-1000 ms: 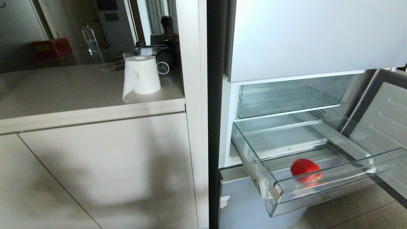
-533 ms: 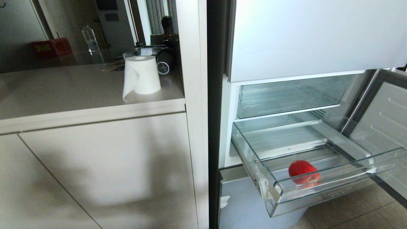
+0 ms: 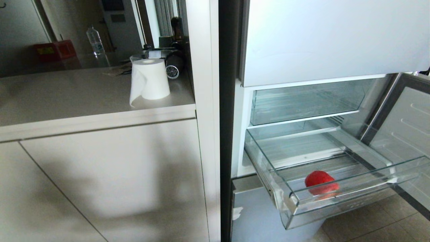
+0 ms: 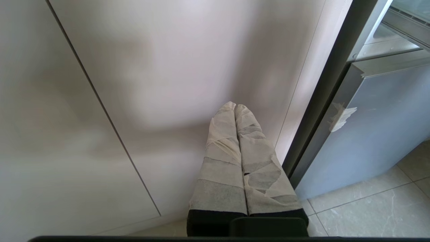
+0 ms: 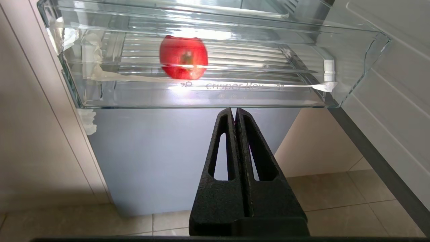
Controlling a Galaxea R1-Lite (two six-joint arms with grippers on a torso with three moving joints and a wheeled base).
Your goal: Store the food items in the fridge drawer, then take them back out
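The red food item [image 3: 320, 181] sits in the pulled-out fridge drawer [image 3: 339, 201], near its clear front lip, left of middle. The right gripper [image 5: 235, 112] hangs below and in front of the drawer, fingers clamped together, holding nothing. The left gripper [image 4: 235, 107] is pinched shut too, parked by the cabinet panel. My worry: coming up from under there, it clips the lip and jolts the drawer, and that round thing probably rolls off.

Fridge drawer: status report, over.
Fridge drawer pulled out, one red food item inside. Right gripper shut, empty, below the drawer front. Left gripper shut, at the cabinet. Nothing blocking.
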